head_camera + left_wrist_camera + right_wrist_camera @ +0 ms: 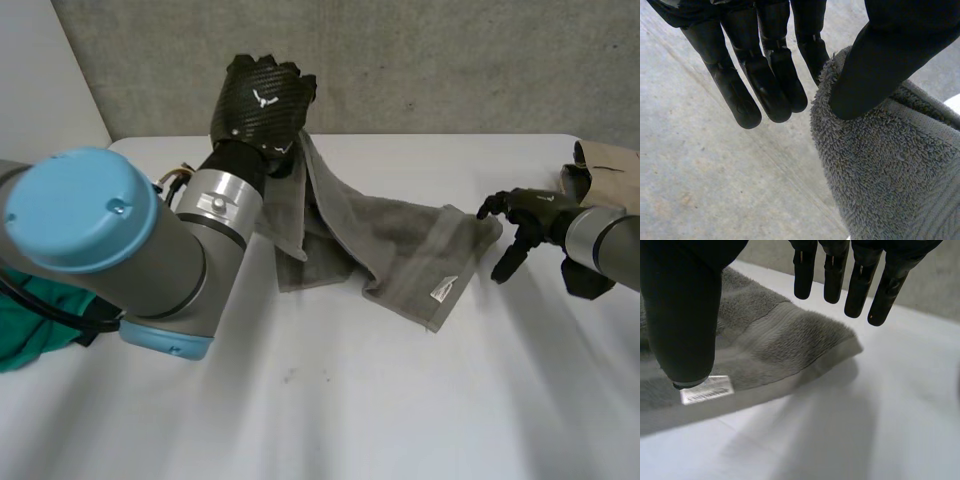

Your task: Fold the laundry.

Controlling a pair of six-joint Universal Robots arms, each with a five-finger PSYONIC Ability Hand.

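A grey towel [400,245] is lifted at one end and trails down onto the white table [350,420]. My left hand [258,100] is raised at the back of the table and shut on the towel's upper end. In the left wrist view the thumb [880,65] presses the towel [885,170] against a straight finger [812,55]. My right hand [520,215] hovers open just beyond the towel's far corner. Its thumb [685,315] and straight fingers [855,280] stand apart above that corner [790,335], holding nothing. A white label [705,390] lies at the towel's near edge.
A green cloth [40,325] lies at the table's left edge behind my left arm [110,250]. A beige bundle [600,165] sits at the far right, behind my right arm. A concrete wall [450,60] stands behind the table.
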